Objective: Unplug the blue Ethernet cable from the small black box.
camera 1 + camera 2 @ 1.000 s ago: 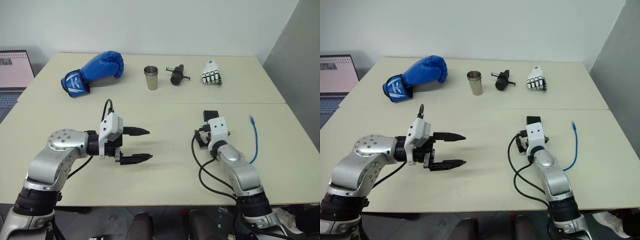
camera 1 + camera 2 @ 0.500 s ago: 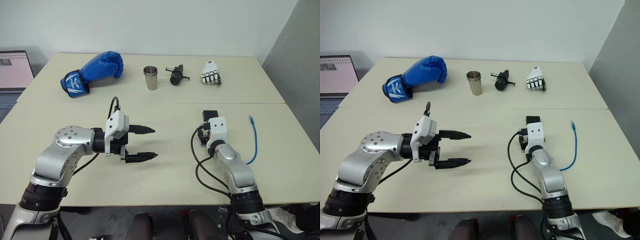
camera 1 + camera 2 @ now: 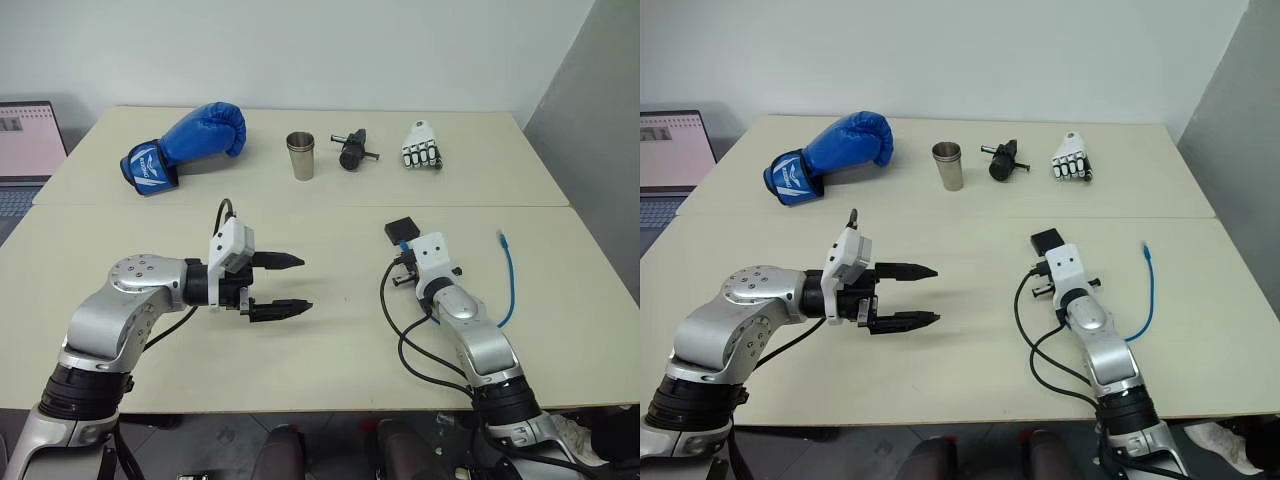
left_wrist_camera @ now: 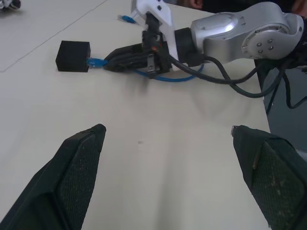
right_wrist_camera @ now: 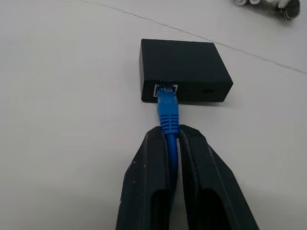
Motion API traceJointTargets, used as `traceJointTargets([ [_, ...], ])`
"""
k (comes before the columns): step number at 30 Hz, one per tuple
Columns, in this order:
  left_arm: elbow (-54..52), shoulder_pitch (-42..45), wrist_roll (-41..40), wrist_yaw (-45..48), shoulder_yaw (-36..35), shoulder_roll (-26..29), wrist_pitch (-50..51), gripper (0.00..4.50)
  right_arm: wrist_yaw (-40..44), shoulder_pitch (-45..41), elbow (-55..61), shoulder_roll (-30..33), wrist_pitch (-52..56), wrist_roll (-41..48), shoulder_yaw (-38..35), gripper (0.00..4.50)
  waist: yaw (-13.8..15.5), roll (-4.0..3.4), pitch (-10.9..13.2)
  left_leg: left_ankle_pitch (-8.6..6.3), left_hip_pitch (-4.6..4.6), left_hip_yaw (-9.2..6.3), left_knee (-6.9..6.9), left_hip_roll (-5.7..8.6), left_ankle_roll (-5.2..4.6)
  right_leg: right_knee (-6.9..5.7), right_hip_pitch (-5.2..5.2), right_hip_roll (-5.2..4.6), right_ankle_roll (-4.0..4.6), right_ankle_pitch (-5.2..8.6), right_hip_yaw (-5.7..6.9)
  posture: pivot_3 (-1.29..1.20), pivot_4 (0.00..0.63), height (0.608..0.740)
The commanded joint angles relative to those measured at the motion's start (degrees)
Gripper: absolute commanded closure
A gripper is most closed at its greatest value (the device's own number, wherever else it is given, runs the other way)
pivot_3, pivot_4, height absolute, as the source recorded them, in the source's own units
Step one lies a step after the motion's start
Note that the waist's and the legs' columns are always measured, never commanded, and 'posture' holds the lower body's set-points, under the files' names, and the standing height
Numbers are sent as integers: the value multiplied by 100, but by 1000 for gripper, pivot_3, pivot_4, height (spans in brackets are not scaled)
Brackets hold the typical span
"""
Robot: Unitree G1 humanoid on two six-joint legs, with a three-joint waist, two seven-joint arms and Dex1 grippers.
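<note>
Blue Ethernet cable (image 5: 168,112) ran from the right side of the table (image 3: 330,215) to the small black box (image 5: 184,69), its plug seated in the port on the box's near face. Across the table, ordered largest to smallest: the pale table itself; a blue boxing glove (image 3: 190,142) at the far left; a small white robotic hand model (image 3: 423,147) at the far right; a steel cup (image 3: 301,155) and a black cylindrical tool (image 3: 353,150) between them.

The left gripper (image 3: 290,285) hovered over the table's near left, jaws wide apart and holding nothing, pointed toward the box but well apart from it.

What had just changed: a second before, the right gripper (image 5: 168,143) stood with jaws apart beside the box; now they were clamped together on the blue cable just behind the plug. The box had also shifted on the table, lying a little farther to the left and turned. The plug was not yet out, so the task appeared to be at the grasp stage, with the pull still to come. Nothing pinned the light box down, so it would likely drag along with any pull.
</note>
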State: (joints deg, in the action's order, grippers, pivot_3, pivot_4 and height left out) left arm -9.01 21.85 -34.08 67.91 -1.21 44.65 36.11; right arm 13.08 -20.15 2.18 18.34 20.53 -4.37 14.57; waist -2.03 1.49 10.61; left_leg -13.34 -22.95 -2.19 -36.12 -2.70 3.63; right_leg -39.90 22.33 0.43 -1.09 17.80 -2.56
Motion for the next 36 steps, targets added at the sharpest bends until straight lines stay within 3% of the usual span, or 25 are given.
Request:
traceJointTargets([
  [1,397,277,-777,-31,-497,-31,891,0,1291,-14,613,811,-1657,-175,447,4443,2,0,1,0,0,2,0,2,0,1,0,-1,-7,4,-1,0,150,740],
  [9,1066,822,-1436,16,-527,-106,2166,0,2754,-764,191,1607,-4332,-10,609,4445,-10,2,3,0,2,-5,-9,0,0,-3,-5,1,-27,14,7,0,150,740],
  [21,1049,1040,-1769,-245,-659,-435,2615,0,3318,-1354,1,1362,-5085,57,558,4446,16,2,3,1,2,-14,-15,-2,2,-10,-8,-2,3,-2,11,0,150,740],
  [24,1045,1031,-1821,-281,-696,-427,2683,510,3293,-1389,-42,1354,-5121,-3,527,4447,15,2,3,2,2,-14,-16,-2,3,-10,-10,-2,3,-3,11,0,150,740],
  [36,1053,1032,-1944,-334,-750,-426,2858,3268,3191,-1417,-127,1352,-5232,-209,454,4462,16,2,3,2,2,-14,-17,-2,3,-11,-10,-2,3,-3,10,0,150,740],
])
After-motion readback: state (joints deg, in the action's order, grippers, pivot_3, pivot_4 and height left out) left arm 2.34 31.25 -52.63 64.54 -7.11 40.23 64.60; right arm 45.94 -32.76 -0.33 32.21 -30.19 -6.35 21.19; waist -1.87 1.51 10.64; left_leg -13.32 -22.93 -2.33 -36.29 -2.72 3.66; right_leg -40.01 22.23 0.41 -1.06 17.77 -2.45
